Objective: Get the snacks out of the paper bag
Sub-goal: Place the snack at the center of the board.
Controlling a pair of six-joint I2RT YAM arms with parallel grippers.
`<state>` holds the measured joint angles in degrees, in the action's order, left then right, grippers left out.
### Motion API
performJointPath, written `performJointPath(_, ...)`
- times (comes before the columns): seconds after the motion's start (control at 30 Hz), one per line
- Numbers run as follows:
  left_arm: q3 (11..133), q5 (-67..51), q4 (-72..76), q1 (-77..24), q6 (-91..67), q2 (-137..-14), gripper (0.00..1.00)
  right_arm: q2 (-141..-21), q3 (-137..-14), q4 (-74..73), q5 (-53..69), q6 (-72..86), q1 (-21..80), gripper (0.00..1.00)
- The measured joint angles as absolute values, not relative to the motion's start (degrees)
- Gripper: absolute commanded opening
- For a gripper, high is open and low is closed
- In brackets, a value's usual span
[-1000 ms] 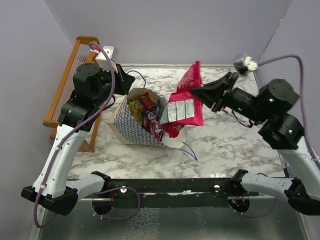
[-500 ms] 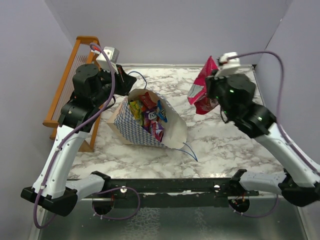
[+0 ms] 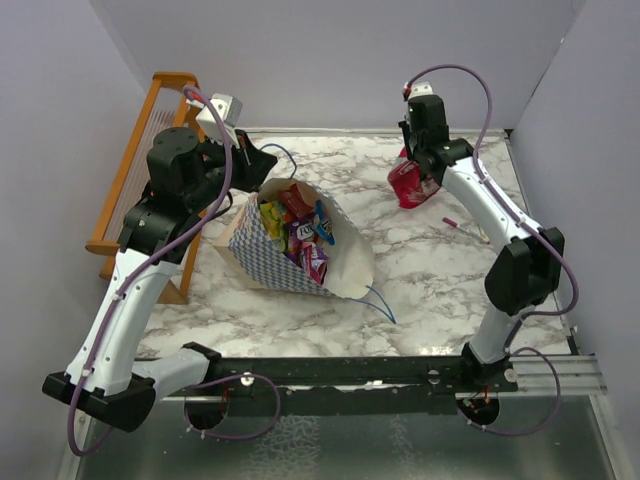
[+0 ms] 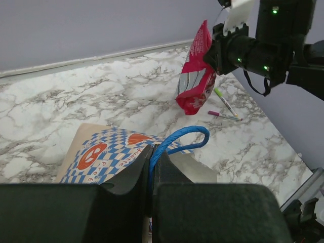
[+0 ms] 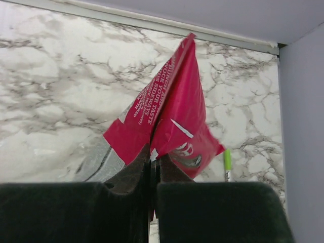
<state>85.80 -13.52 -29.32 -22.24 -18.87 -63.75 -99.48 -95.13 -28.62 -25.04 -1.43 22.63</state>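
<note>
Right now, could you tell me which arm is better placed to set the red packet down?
Right: the right fingers grip the red packet, well clear of the bag; the left fingers hold the bag's blue handle.

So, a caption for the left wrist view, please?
Left hand pinches the blue cord of the paper bag; right hand holds the pink-red packet.

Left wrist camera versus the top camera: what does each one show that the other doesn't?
Only the left wrist view shows the left gripper pinching the blue cord handle close up. Only the top view shows the colourful snacks inside the paper bag, plus the orange wooden rack. Both show the right gripper holding the pink-red packet.
</note>
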Motion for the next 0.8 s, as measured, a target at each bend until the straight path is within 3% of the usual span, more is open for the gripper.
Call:
performJointPath(0.4, 85.80, -14.39, -29.26, -22.24, -18.28, -63.92, 0.00, -112.31, -100.03, -28.18, -21.65, -15.70, 13.91, 0.03)
performJointPath(0.63, 85.80, -15.09, -29.28, -22.24, -18.13, -64.16, 0.00, -123.66, -112.66, -30.50, -14.35, -16.53, 14.66, 0.18)
performJointPath(0.8, 85.80, -17.12, -29.26, -22.24, -18.24, -64.38, 0.00, -129.25, -118.10, -33.56, -7.84, -12.69, 15.25, 0.36)
